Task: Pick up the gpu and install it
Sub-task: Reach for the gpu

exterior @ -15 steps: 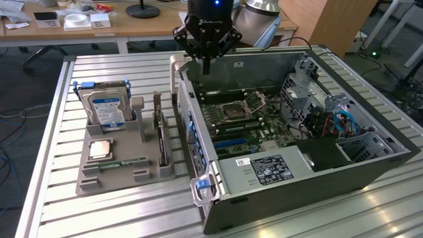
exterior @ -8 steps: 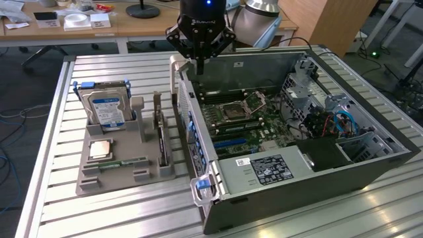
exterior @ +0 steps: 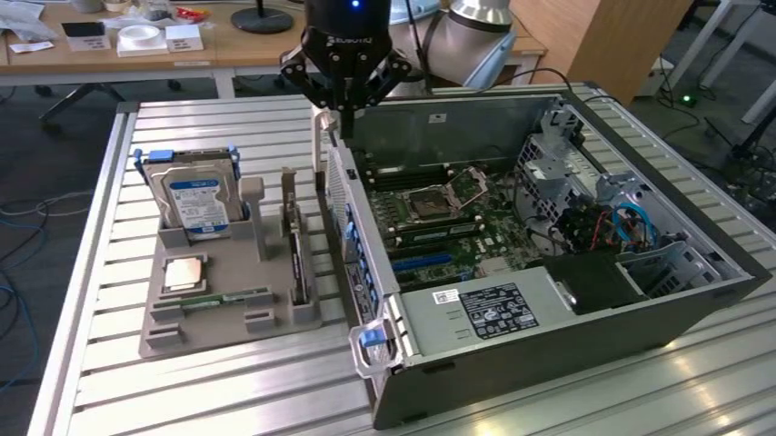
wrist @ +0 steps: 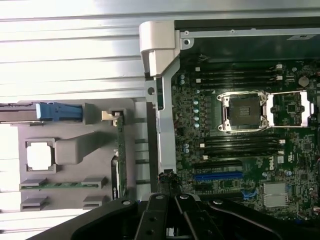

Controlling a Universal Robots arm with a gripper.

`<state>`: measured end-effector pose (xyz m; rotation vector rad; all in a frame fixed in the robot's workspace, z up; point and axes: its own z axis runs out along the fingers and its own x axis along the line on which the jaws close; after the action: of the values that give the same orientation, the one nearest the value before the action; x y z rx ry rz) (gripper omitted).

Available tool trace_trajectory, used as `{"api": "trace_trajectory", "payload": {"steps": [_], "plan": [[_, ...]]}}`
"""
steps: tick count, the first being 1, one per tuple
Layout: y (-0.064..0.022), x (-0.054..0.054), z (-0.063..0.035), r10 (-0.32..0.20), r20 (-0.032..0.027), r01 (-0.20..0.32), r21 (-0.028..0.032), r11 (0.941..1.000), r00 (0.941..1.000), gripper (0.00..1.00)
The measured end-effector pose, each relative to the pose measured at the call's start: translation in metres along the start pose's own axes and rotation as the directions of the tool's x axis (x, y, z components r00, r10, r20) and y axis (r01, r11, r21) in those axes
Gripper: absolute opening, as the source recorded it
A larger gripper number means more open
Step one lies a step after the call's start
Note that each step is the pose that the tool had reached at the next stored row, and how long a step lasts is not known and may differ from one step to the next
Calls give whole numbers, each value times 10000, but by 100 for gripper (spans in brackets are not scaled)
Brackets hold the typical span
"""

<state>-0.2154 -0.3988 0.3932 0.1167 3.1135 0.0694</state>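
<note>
The gpu (exterior: 294,243) stands on its long edge in a slot of the grey holder (exterior: 231,320), at the holder's side nearest the computer case. In the wrist view the gpu (wrist: 119,150) shows as a thin dark strip beside the case wall. My gripper (exterior: 343,123) hangs above the far end of that wall, behind and above the gpu, apart from it. Its fingers are shut to a point with nothing between them. The gripper (wrist: 169,192) looks down on the gap between holder and case.
The holder also carries a silver hard drive (exterior: 194,195) with a blue label, a square processor (exterior: 184,272) and a green memory stick (exterior: 225,299). The open case (exterior: 582,313) shows its motherboard (exterior: 452,227) and a blue slot (wrist: 222,176). A desk stands behind.
</note>
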Motion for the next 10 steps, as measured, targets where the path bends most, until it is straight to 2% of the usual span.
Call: {"api": "trace_trajectory", "payload": {"steps": [10], "plan": [[-19, 259, -6, 0, 0, 0, -1, 10000, 10000, 11]]}}
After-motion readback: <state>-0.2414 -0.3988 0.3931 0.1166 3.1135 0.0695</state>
